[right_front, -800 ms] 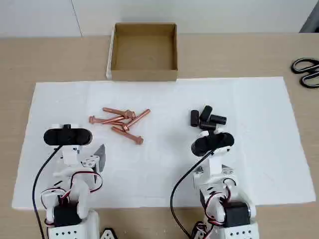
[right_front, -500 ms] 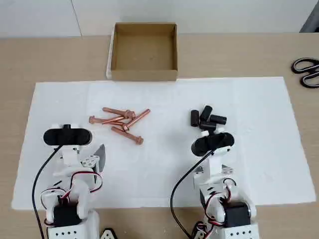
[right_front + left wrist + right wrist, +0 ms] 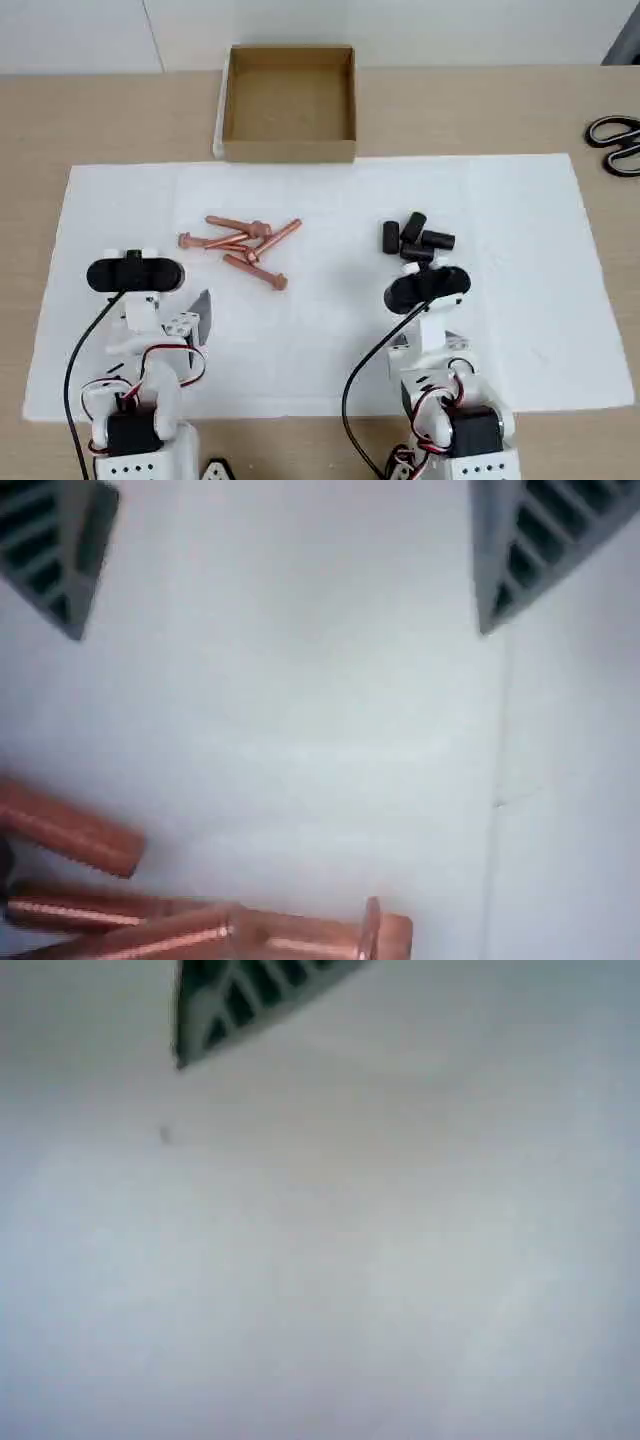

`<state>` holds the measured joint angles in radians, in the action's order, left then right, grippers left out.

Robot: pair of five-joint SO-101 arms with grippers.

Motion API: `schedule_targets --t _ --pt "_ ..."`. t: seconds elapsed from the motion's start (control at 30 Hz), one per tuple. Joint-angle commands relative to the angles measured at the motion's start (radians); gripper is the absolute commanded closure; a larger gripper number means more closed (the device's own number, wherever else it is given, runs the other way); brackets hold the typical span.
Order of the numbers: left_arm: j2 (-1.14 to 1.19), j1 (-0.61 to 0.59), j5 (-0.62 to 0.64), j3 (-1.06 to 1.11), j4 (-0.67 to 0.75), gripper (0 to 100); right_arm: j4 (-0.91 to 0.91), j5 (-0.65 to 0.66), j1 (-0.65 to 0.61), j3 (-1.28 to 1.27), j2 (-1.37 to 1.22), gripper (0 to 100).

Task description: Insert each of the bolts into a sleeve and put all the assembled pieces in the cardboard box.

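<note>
Several copper bolts (image 3: 245, 247) lie in a loose pile on the white sheet (image 3: 320, 330), left of centre. Several black sleeves (image 3: 415, 238) are clustered right of centre. The cardboard box (image 3: 290, 140) stands open at the far edge of the sheet with nothing visible inside. My left gripper (image 3: 285, 630) hangs open over bare sheet, just short of the bolts (image 3: 210, 930), holding nothing. The left arm (image 3: 135, 275) is near the sheet's front left. My right gripper (image 3: 428, 285) hovers over the sheet, directly in front of the sleeves and partly covering the nearest one.
Black scissors (image 3: 614, 143) lie on the wooden table (image 3: 110, 120) at the far right edge. The sheet covers most of the working area, with open room between the two piles.
</note>
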<state>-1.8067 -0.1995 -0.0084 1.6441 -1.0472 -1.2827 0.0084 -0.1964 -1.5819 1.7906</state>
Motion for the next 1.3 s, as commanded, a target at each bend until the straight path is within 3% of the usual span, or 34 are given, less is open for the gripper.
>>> schedule_targets --t 0.0,0.47,0.7,1.27 --pt "-0.012 -0.003 -0.006 -0.01 0.002 76 0.019 0.011 -0.002 0.003 0.005 80.3" --pt "-0.012 0.003 -0.005 -0.01 0.003 76 0.019 0.011 -0.002 0.003 0.005 80.3" --pt "-0.012 0.143 -0.006 0.012 0.069 76 0.053 0.011 -0.051 -0.003 0.005 80.3" --pt "-0.012 0.141 -0.005 0.013 0.075 76 0.062 0.006 -0.058 -0.006 0.005 80.3"
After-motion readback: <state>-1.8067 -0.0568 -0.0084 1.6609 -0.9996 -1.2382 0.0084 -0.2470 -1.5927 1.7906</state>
